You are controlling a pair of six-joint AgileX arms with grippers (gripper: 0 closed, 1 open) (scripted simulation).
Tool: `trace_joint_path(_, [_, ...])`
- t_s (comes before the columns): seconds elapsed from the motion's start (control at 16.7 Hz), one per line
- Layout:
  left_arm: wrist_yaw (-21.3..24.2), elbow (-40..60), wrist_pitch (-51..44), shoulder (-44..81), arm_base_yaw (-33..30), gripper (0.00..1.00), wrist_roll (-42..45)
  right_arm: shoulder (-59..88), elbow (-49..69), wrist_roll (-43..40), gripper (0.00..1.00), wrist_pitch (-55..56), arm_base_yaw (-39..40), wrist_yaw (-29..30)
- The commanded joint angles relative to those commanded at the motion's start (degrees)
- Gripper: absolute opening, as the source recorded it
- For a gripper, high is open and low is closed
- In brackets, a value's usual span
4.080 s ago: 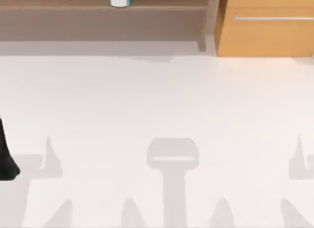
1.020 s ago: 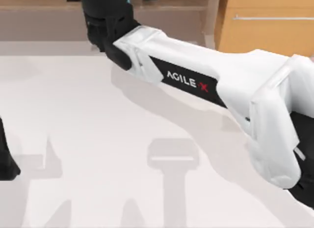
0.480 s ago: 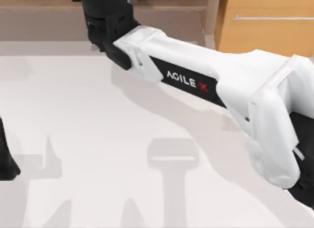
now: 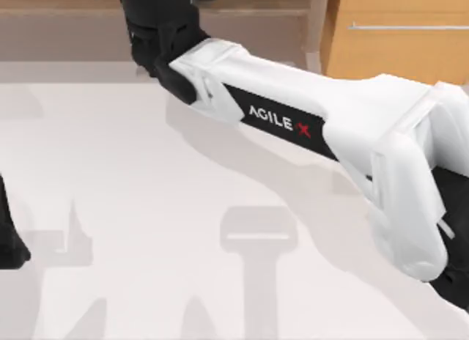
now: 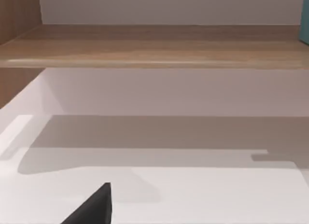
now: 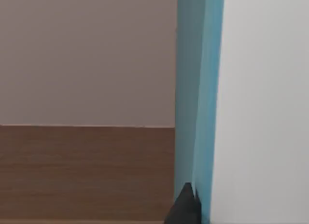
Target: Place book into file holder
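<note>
The book (image 6: 198, 89) stands upright on the wooden shelf at the back. Its light blue edge and white face (image 6: 265, 113) sit close up in the right wrist view. My right arm (image 4: 293, 120) reaches from the lower right across the table. Its black gripper (image 4: 157, 6) is over the book at the shelf and hides it in the top view. That gripper is shut on the book, with one dark fingertip (image 6: 186, 204) against the blue edge. A strip of the book's edge (image 5: 304, 16) also shows on the shelf in the left wrist view. My left arm (image 4: 7, 234) stays parked at the table's left edge. The file holder is out of view.
A low wooden shelf (image 4: 249, 14) runs along the back of the white table (image 4: 146, 179). A wooden cabinet (image 4: 396, 50) with a metal handle stands at the back right. The right arm spans the table's right half.
Since four seconds ago my right arm has swung in across the table to the book on the shelf. Over the last second it barely shifted, and the blue sliver beside the gripper is now covered.
</note>
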Motion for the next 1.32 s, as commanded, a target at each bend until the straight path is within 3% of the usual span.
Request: trace_joint_path(1.32, [0.0,0.0,0.0,0.0,0.0,1.0,0.0,-0.39,2.37,0.1,0.0,-2.98,0.26,-0.12])
